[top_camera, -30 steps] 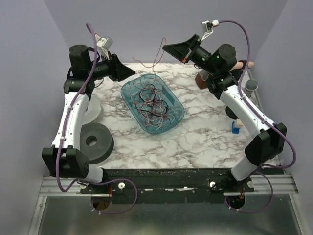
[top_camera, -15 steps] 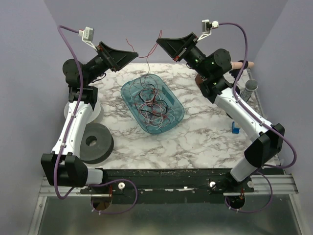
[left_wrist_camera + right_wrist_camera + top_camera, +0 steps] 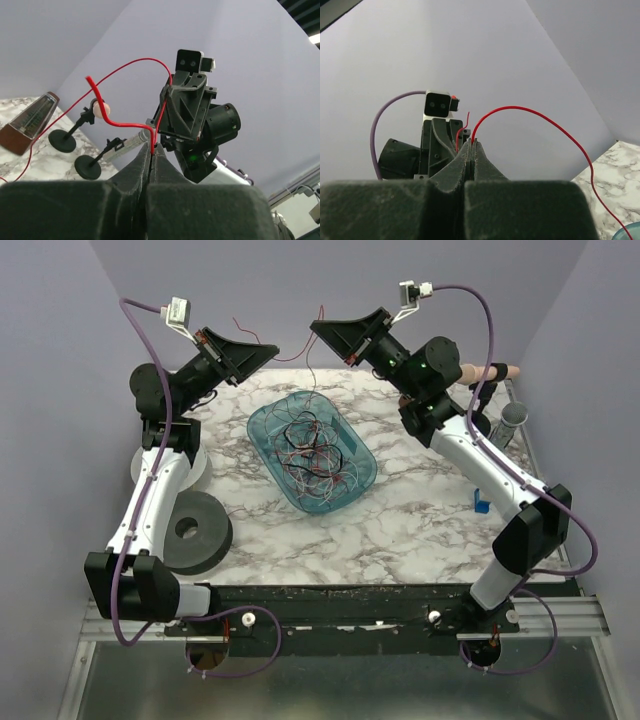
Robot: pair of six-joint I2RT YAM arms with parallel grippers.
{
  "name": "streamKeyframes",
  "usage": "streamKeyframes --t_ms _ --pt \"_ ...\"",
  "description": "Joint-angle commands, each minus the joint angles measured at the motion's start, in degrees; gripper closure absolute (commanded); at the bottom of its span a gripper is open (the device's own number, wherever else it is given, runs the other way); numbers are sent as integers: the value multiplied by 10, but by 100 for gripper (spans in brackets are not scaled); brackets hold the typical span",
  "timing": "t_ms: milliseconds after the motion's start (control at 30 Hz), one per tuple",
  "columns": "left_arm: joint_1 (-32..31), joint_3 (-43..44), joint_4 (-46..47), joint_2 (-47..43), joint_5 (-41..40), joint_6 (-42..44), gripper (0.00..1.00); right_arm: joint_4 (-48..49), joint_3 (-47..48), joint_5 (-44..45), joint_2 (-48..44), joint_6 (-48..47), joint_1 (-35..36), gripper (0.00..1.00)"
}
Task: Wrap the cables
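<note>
Top view: a translucent teal plastic tray (image 3: 262,430) sits at the middle of the white marble-patterned table (image 3: 420,530). The bunch of thin red, black and white cables (image 3: 318,455) lies in it as a loose tangle of small loops. Above the tray's far end, the left gripper (image 3: 274,348) and the right gripper (image 3: 314,328) are raised in the air, with their tips facing each other, near but apart. A dark grey foam ring (image 3: 190,530) lies to the left of the tray, toward the near edge.

Left wrist view: the two dark fingers are pressed together, pinching a thin red cable (image 3: 116,123) at their tips. It loops up and to the left, and a finer length trails down toward the table. The right gripper faces the camera just beyond the tips. A brown wooden metronome (image 3: 30,122) stands on the marble at the far left.

Right wrist view: these fingers are also closed, clamping the red cable at their tips. From there it arches up and to the right, then drops toward the tray's rim at the bottom corner.
</note>
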Motion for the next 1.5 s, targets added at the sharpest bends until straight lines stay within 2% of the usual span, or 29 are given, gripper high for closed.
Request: streamKeyframes --t_ms 0,33,100,167,233,300,367,433,500,600,700,833,933,1000,1100,1200,1333,1467 --pt "18 11 -27 -2 -20 7 100 -40 31 -58 27 -21 4 99" --pt "32 20 -40 -3 -26 24 100 -85 48 -79 39 -66 4 93" --pt "78 47 -35 -5 -34 91 100 -214 99 -92 61 -151 9 70" --pt "134 112 -43 -2 -47 182 100 -302 120 -101 73 -226 15 54" --pt "199 206 -104 13 -80 249 100 -349 122 -116 75 -278 22 40" --pt "260 315 -178 33 -106 319 100 -373 116 -121 67 -306 26 33" --pt "299 423 -273 45 -152 418 100 -375 89 -116 49 -329 28 31" --pt "308 529 -383 51 -223 547 100 -373 72 -111 32 -350 30 30" --pt "308 579 -436 37 -279 659 100 -375 60 -113 20 -370 32 30" --pt "307 557 -432 -19 -370 810 100 -379 41 -121 5 -393 38 30" --pt "308 499 -397 -83 -435 907 100 -400 36 -121 -4 -425 58 30" --pt "307 409 -334 -165 -464 990 100 -449 58 -116 2 -462 103 29" --pt "308 412 -348 -195 -491 1025 100 -467 65 -106 16 -439 135 29" --pt "308 411 -392 -209 -503 1028 100 -470 61 -109 23 -429 162 29" --pt "307 344 -443 -255 -451 998 100 -461 36 -116 45 -398 208 28" --pt "307 268 -480 -283 -399 942 100 -403 -30 -122 52 -294 233 26" --pt "308 194 -486 -269 -386 912 100 -267 -182 -15 -28 -206 247 25" --pt "307 128 -407 -240 -394 909 100 -257 -265 103 -79 -189 251 24"
